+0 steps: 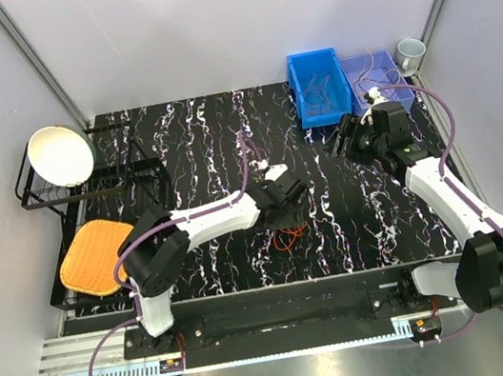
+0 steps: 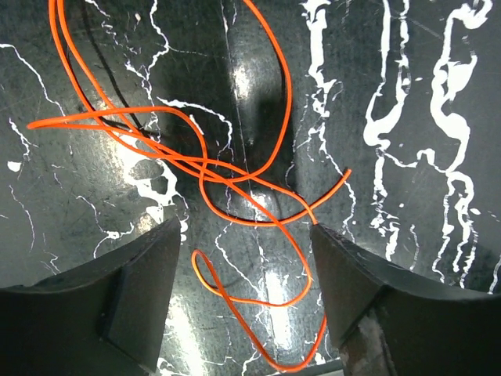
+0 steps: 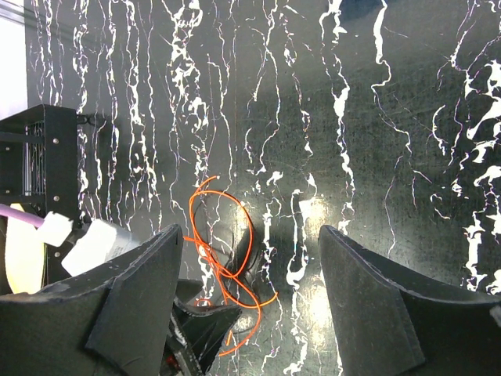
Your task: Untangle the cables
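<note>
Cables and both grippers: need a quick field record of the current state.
cables: orange strands, looped and crossing, lying on the black marbled table
left gripper: open, low over the tangle, loops between its fingers, nothing clamped
right gripper: open, empty, held high near the blue bin, apart from the tangle
blue bin contents: thin wires, colours unclear
task status: tangle not yet undone

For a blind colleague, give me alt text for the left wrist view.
Thin orange cable lies tangled in loops on a black, white-veined table. The left gripper's two dark fingers stand open at the bottom, a small cable loop between them.
</note>
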Controlling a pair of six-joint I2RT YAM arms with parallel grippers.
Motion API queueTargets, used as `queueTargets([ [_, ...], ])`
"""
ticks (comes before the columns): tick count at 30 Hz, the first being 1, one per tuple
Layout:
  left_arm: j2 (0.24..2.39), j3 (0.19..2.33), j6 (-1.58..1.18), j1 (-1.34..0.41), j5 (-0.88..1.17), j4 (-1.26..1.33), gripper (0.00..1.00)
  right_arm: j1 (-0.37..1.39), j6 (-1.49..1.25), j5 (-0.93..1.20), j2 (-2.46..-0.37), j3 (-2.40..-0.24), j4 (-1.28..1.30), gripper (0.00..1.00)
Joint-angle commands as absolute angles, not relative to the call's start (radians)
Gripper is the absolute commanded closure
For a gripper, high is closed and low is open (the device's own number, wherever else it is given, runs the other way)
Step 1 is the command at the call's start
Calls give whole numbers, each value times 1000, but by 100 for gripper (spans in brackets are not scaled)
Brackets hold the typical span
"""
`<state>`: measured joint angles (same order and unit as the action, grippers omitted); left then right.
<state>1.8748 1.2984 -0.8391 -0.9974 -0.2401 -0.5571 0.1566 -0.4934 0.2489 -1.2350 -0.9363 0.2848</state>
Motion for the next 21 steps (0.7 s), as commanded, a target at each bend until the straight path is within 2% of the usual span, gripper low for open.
queueTargets([
  [1,1893,1347,-839,-999,-276,-552,32,156,-474,252,-1218,-934,261,24],
  [5,1910,1356,-838,-999,-278,-563,42,156,-474,250,-1220,-933,259,24],
  [8,1914,1358,-835,-999,-282,-572,57,158,-474,250,-1221,-933,259,24],
  [9,1916,1356,-834,-999,-284,-574,71,158,-476,250,-1223,-933,258,24],
  [13,1911,1365,-824,-999,-290,-591,100,158,-479,253,-1223,-934,258,24],
  [21,1754,1379,-717,-997,-311,-632,100,158,-485,307,-1192,-943,256,24],
])
